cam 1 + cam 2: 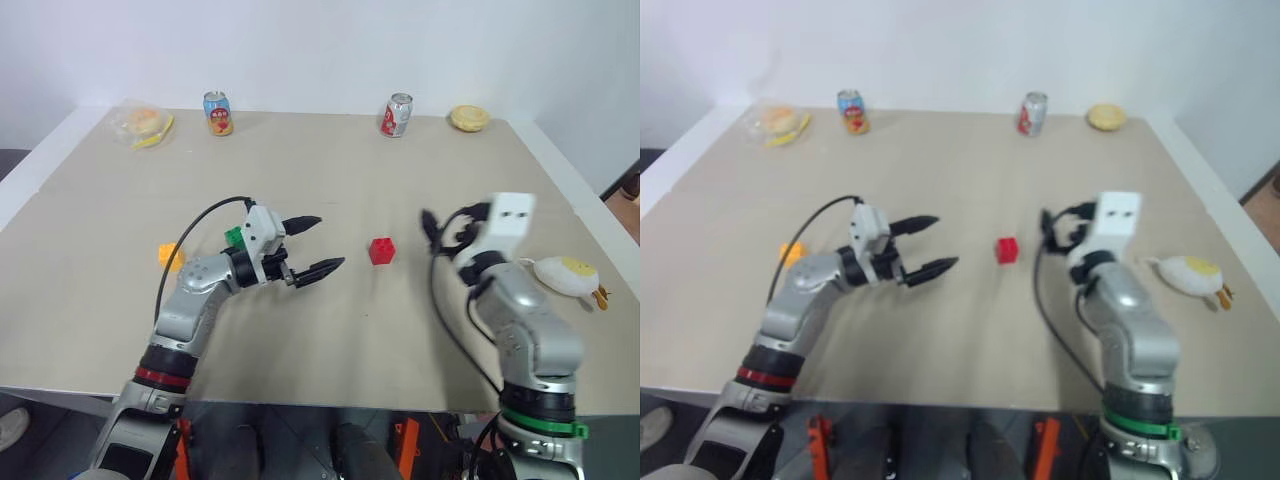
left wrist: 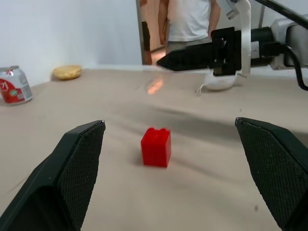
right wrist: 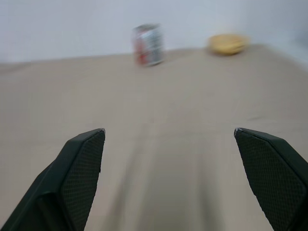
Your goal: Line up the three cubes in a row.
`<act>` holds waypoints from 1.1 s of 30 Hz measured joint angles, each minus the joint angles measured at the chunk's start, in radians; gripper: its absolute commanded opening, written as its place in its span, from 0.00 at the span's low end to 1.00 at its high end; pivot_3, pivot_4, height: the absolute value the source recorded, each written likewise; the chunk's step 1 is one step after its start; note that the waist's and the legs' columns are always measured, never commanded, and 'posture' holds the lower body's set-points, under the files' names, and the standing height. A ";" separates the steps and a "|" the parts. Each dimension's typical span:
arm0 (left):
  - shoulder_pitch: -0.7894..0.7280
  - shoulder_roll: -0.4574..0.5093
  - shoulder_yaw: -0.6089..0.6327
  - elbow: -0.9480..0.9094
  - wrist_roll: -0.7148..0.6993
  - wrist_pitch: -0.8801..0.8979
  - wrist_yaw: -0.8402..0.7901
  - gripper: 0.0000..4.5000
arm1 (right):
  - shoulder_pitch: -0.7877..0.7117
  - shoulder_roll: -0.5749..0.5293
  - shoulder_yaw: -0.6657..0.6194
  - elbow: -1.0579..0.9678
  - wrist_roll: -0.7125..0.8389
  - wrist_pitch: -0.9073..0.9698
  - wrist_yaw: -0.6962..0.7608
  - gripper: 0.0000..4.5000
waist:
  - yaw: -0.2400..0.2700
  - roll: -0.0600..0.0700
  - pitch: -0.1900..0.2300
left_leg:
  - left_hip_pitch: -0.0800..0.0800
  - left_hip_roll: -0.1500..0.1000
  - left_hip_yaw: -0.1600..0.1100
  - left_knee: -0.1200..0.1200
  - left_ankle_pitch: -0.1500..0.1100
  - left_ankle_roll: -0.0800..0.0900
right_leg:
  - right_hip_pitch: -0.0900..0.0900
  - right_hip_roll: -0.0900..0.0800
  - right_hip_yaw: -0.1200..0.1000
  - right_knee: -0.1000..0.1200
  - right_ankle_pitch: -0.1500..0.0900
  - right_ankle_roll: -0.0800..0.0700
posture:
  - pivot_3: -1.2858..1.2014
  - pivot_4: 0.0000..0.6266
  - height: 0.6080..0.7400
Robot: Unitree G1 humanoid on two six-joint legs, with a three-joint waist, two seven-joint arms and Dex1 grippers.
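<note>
Red studded plastic cube sits alone near the middle of the beige table, between the 2 grippers. Left gripper, jaws spread wide and holding nothing, points at it from the left. Green studded cube peeks out just behind that wrist, and the orange-yellow studded cube lies further left. Right gripper hovers right of centre, jaws also spread, empty.

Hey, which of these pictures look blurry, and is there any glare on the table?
Right wrist view: smeared, the red and silver soda can soft. Right eye view: softer than the left eye view. Left wrist view: sharp on the small red studded plastic cube, with a pale glare patch on the beige table behind it.
</note>
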 measured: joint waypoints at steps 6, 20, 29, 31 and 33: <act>0.017 0.034 0.012 -0.002 0.001 -0.001 -0.014 1.00 | 0.000 0.083 0.134 0.059 -0.074 0.001 -0.009 0.99 | 0.003 0.000 0.000 | 0.000 0.000 0.000 0.000 0.000 0.000 | 0.000 0.000 -0.001 0.000 0.000 0.000 | 0.52 0.24 0.95; 0.019 0.031 0.012 -0.035 0.002 0.001 0.004 1.00 | -0.011 0.161 0.193 0.197 -0.182 -0.027 -0.028 0.86 | 0.003 0.000 0.000 | 0.000 0.000 0.000 0.000 0.000 0.000 | -0.001 0.000 -0.001 0.000 0.000 0.000 | 0.52 0.24 0.95; 0.019 0.031 0.012 -0.041 -0.027 0.046 0.001 1.00 | -0.016 0.187 0.191 0.200 -0.201 -0.048 -0.028 0.28 | 0.003 0.000 0.000 | 0.000 0.000 0.000 0.000 0.000 0.000 | -0.001 0.000 -0.001 0.000 0.000 0.000 | 0.52 0.24 0.95; 0.019 0.031 0.012 -0.042 -0.033 0.048 0.000 1.00 | -0.016 0.186 0.188 0.200 -0.198 -0.050 -0.016 0.28 | 0.002 0.000 0.000 | 0.000 0.000 0.000 0.000 0.000 0.000 | -0.001 0.000 -0.001 0.000 0.000 0.000 | 0.52 0.24 0.95; 0.021 0.038 0.011 -0.047 -0.037 0.050 -0.016 1.00 | -0.016 0.146 0.185 0.200 -0.162 -0.062 0.075 0.28 | 0.002 0.000 0.000 | 0.000 0.000 0.000 0.000 0.000 0.000 | 0.000 0.000 -0.001 0.000 0.000 0.000 | 0.52 0.24 0.95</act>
